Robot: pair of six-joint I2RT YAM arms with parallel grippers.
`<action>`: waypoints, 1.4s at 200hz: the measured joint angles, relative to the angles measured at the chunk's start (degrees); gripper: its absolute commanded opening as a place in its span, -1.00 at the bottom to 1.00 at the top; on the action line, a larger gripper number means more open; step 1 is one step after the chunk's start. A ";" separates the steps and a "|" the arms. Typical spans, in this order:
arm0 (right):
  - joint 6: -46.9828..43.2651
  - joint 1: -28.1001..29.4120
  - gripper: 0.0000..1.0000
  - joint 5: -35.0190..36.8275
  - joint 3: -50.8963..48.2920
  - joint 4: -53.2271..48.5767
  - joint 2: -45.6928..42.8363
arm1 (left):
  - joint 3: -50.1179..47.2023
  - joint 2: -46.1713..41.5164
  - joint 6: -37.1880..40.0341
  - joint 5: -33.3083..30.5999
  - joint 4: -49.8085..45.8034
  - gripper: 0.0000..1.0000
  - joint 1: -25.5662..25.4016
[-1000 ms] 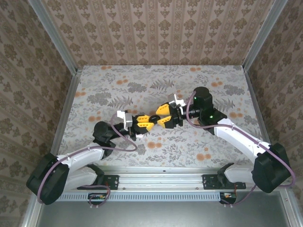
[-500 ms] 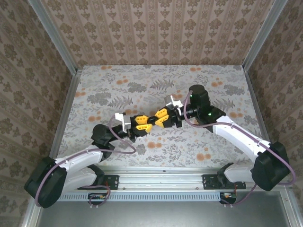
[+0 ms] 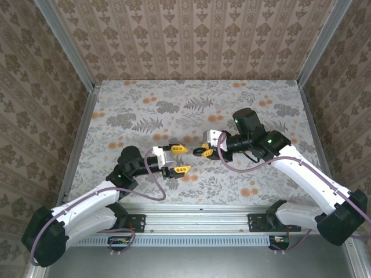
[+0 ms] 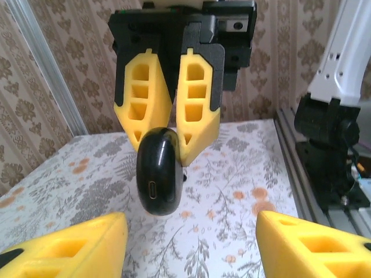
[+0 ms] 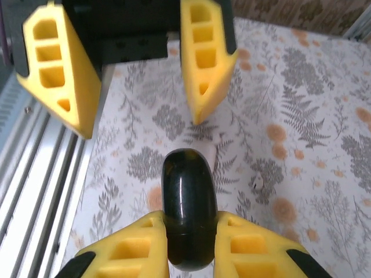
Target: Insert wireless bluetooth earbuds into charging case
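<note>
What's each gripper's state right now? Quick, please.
Left gripper: open, holding nothing.
Right gripper: closed on the black charging case.

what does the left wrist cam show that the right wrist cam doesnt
Left wrist adds: the port on the end of the black charging case, and the right arm standing off to the side. Right wrist adds: the case's plain glossy face with no port on it, and the left gripper seen head-on, jaws apart. Both share: the right gripper shut on the case, holding it above the floral table, with the left gripper open and gripping nothing.
</note>
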 measured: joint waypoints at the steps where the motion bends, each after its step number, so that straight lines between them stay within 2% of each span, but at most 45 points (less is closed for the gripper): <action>1: -0.13 0.04 -0.65 0.13 0.02 -0.13 0.02 | 0.02 0.00 0.11 -0.04 -0.17 0.21 -0.02; 58: -6.08 4.00 -0.63 2.99 1.55 -4.17 3.30 | 1.22 0.94 5.51 -1.95 -9.51 0.18 -2.01; 112: -6.32 5.40 -0.62 2.62 1.55 -4.04 4.52 | 1.57 0.94 5.77 -1.95 -9.90 0.11 -2.29; 172: -6.08 5.75 -0.62 0.02 1.53 -2.43 4.98 | 1.60 2.45 5.44 -1.88 -9.81 -0.18 -2.58; 210: -6.08 6.12 -0.62 -0.68 1.51 -2.03 6.23 | 1.62 2.45 5.03 -1.73 -9.33 -0.21 -2.58; 239: -6.05 6.34 -0.62 -1.01 1.51 -1.25 6.84 | 1.62 2.43 4.50 -1.70 -8.87 -0.35 -2.58; 280: -5.90 6.32 -0.56 -0.63 1.49 -1.29 7.06 | 1.62 2.43 3.21 -2.36 -8.90 -0.75 -2.54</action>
